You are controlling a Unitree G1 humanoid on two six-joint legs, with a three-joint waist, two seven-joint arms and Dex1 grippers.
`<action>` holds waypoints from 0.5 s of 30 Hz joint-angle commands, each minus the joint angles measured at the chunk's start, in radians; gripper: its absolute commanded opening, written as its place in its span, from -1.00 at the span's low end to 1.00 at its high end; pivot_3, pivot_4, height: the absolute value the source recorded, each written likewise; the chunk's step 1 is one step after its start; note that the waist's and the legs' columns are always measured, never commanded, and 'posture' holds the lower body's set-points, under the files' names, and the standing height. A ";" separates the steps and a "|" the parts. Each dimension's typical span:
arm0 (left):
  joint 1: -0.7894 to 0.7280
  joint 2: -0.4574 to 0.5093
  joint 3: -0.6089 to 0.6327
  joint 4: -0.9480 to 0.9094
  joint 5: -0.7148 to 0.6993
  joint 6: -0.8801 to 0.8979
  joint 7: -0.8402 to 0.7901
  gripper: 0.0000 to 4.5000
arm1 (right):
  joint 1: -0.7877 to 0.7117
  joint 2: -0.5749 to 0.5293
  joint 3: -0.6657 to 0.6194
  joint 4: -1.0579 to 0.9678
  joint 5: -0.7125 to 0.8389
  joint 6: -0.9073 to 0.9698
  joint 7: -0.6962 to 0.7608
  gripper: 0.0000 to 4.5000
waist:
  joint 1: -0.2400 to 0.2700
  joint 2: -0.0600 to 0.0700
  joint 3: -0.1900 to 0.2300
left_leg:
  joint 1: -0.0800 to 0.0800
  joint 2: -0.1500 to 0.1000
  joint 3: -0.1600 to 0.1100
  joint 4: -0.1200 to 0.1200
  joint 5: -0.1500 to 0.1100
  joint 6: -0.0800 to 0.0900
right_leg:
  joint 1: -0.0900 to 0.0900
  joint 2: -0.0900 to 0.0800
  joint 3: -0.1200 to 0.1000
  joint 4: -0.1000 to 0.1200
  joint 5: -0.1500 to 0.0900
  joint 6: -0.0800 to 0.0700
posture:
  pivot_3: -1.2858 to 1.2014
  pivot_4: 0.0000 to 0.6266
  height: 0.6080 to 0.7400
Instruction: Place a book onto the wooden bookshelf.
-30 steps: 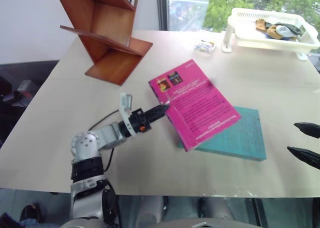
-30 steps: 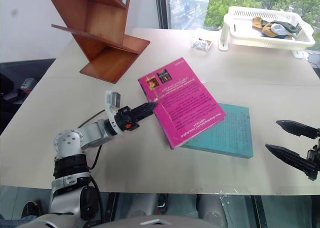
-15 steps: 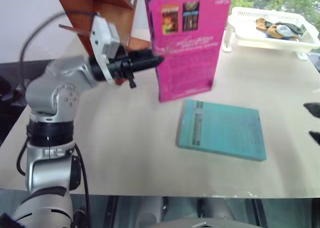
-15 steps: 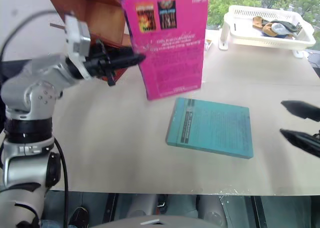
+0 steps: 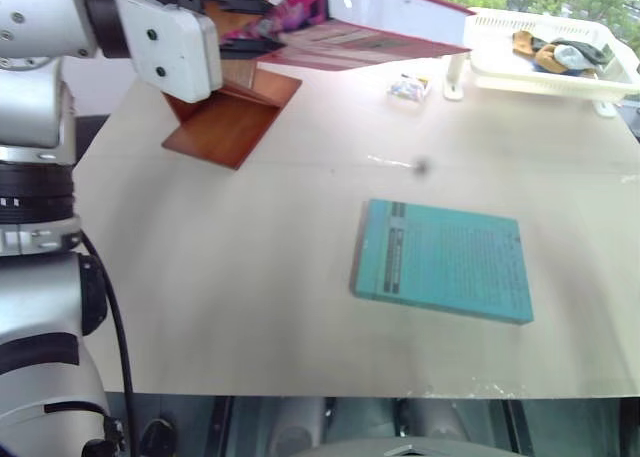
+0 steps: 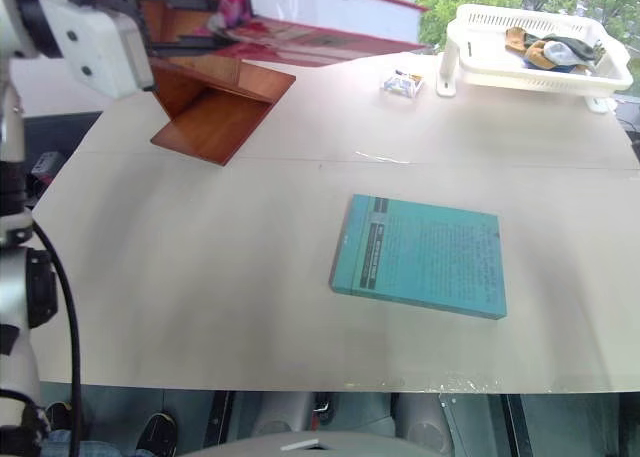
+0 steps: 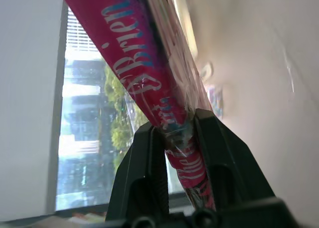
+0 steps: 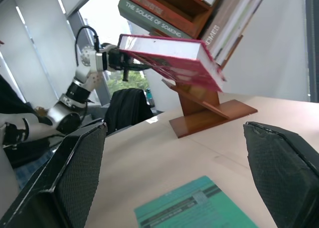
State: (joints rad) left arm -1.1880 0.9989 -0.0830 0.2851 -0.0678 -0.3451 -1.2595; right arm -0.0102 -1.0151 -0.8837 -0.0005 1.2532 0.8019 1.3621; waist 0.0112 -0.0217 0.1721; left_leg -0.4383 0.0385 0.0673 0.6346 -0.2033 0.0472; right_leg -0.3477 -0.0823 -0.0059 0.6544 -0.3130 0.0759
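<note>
**Pink book held high in front of the shelf**

The left gripper [image 7: 174,138] has its two black fingers [image 7: 144,168] pressed onto the spine end of the magenta-pink book [image 8: 169,58], pinching it firmly; the wrist view looks straight along the pink cover with its white and blue lettering. The book hangs in the air well above the table [image 5: 250,277], lying roughly flat, its white page edge [image 5: 400,12] turned toward the head camera. It sits just in front of the wooden bookshelf [image 5: 235,112], near the upper boards, though whether it touches the wood cannot be told.

The bookshelf stands at the far left of the table, its slanted reddish-brown base resting on the tabletop. From the right wrist, several books [image 8: 164,8] already lean in its upper compartments.

The right gripper [image 8: 179,188] has its fingers spread wide apart with nothing between them; one padded finger [image 8: 75,168] rises at each side of that view.

A teal-green book [image 5: 445,262] lies flat near the middle of the table, well apart from the shelf. At the far right corner stands a white plastic basket [image 5: 540,72] with some crumpled cloth items [image 5: 550,57] in it, and a small wrapped packet [image 5: 410,89] lies just beside it on the table.
</note>
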 commanded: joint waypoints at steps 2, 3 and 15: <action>-0.061 0.073 0.011 0.087 0.087 -0.115 0.002 -0.74 | -0.025 -0.007 -0.024 0.014 -0.013 -0.016 0.028 1.00 | 0.000 0.000 0.000 | 0.000 0.000 0.001 0.000 0.000 0.000 | -0.002 0.000 0.001 0.003 0.000 0.000 | 0.03 -0.52 1.00; -0.067 0.084 0.004 0.116 0.111 -0.137 0.006 -0.74 | -0.031 -0.008 -0.022 0.020 -0.017 -0.016 0.033 1.00 | -0.001 0.000 0.000 | 0.000 0.000 0.002 0.001 0.000 0.000 | -0.003 0.000 0.002 0.004 0.000 0.000 | 0.03 -0.52 1.00; -0.199 0.101 -0.099 0.561 0.369 -0.440 0.152 -0.74 | -0.090 0.010 -0.017 0.022 -0.034 -0.015 0.023 1.00 | 0.001 -0.001 0.001 | 0.000 0.000 0.004 0.002 0.000 0.000 | -0.005 0.001 0.004 0.007 0.000 0.000 | 0.03 -0.52 1.00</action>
State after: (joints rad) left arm -1.3167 1.0703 -0.1812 0.7549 0.2403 -0.7213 -1.1800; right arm -0.0928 -1.0100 -0.8780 0.0434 1.2092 0.7975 1.3870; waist 0.0121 -0.0224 0.1730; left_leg -0.4388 0.0390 0.0714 0.6368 -0.2034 0.0473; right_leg -0.3529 -0.0813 -0.0014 0.6612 -0.3131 0.0762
